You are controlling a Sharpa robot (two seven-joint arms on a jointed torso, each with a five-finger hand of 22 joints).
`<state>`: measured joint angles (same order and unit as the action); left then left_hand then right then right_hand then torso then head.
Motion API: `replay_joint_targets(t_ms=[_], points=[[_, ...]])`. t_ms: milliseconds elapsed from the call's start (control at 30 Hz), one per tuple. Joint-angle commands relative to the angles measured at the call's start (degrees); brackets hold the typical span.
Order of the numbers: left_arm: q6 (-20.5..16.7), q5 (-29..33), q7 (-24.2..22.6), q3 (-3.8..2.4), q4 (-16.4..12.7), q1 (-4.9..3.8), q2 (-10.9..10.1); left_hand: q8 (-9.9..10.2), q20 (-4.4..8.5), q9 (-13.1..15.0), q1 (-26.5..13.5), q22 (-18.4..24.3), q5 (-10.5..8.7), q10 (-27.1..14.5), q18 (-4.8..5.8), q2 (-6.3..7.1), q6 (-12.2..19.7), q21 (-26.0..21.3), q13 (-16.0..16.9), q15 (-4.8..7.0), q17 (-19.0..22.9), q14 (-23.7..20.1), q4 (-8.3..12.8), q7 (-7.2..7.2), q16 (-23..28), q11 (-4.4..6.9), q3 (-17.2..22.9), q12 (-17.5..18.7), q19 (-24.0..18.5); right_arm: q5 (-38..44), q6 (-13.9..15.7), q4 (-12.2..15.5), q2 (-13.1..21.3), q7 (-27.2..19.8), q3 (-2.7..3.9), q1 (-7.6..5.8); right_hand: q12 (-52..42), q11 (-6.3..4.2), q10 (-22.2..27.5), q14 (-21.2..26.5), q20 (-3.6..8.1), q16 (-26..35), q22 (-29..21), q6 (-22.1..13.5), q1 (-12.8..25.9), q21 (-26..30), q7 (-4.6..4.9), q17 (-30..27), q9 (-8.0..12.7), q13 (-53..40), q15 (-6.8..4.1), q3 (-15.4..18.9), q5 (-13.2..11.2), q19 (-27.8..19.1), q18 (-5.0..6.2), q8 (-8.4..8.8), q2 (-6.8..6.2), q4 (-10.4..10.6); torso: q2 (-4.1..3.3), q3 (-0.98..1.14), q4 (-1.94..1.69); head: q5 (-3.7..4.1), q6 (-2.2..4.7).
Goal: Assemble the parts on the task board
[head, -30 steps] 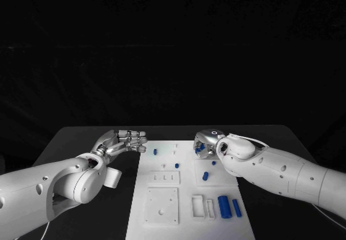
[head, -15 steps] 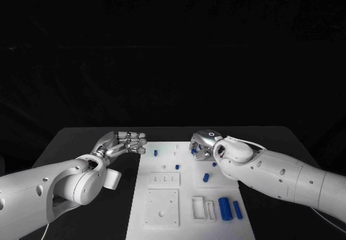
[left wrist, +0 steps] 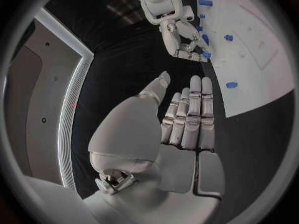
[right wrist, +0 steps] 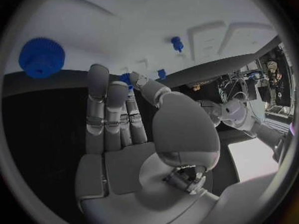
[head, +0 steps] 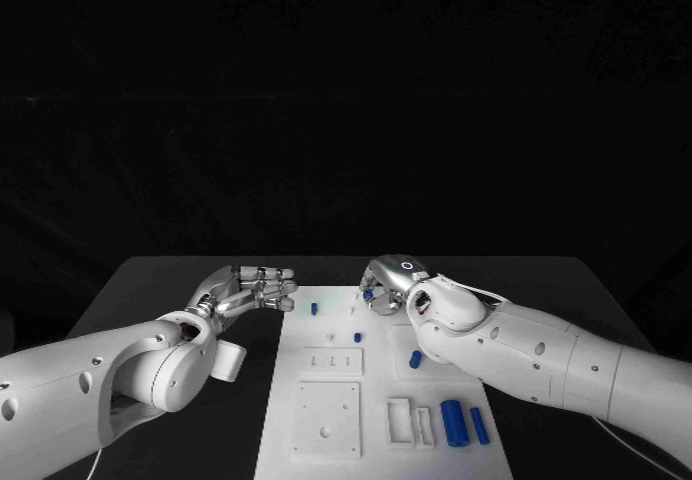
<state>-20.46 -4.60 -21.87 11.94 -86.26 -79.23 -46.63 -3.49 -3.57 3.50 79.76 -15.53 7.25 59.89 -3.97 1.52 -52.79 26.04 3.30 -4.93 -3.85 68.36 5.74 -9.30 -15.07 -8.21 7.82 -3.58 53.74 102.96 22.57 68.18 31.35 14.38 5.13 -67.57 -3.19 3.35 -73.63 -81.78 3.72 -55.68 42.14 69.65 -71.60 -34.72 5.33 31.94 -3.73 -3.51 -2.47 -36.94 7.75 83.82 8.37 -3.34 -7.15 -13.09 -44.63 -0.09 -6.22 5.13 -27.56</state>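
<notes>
Left hand (head: 254, 289): you see it beside the task board's left edge at the far end, fingers straight and side by side, thumb apart, nothing in them.
Right hand (head: 389, 285): over the board's far end; your wrist view shows a small blue part (right wrist: 127, 79) pinched between the thumb and a fingertip.
Task board (head: 325, 385): white plate lying mid-table, long side running away from you.
Blue parts: a gear-shaped knob (right wrist: 42, 57) on the far end; two cylinders (head: 460, 422) side by side at the near right; small pegs (head: 313, 308) toward the left.
Table (head: 173, 275): dark surface under everything.
</notes>
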Motion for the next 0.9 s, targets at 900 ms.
replay_joint_targets(t_ms=[900], points=[[0.85,-0.19,-0.25,-0.09,0.19,-0.27,1.11,-0.06,-0.13,-0.06,-0.11,0.26,-0.44,-0.44,-0.24,-0.76,0.49,-0.12,0.03,0.09,0.05,-0.30,0.11,-0.05,0.29,0.15,-0.46,-0.03,0.16,3.20,3.15,-5.79,-5.29,1.86,-0.10,0.26,-0.16,-0.95,-0.90,-0.12,0.33,0.33,0.85,0.21,-0.24,0.88,-0.05,0.26,-0.04,-0.03,-0.25,-0.05,1.42,1.89,-0.05,-0.28,-0.41,0.44,-0.56,-0.51,-1.13,0.51,0.20]])
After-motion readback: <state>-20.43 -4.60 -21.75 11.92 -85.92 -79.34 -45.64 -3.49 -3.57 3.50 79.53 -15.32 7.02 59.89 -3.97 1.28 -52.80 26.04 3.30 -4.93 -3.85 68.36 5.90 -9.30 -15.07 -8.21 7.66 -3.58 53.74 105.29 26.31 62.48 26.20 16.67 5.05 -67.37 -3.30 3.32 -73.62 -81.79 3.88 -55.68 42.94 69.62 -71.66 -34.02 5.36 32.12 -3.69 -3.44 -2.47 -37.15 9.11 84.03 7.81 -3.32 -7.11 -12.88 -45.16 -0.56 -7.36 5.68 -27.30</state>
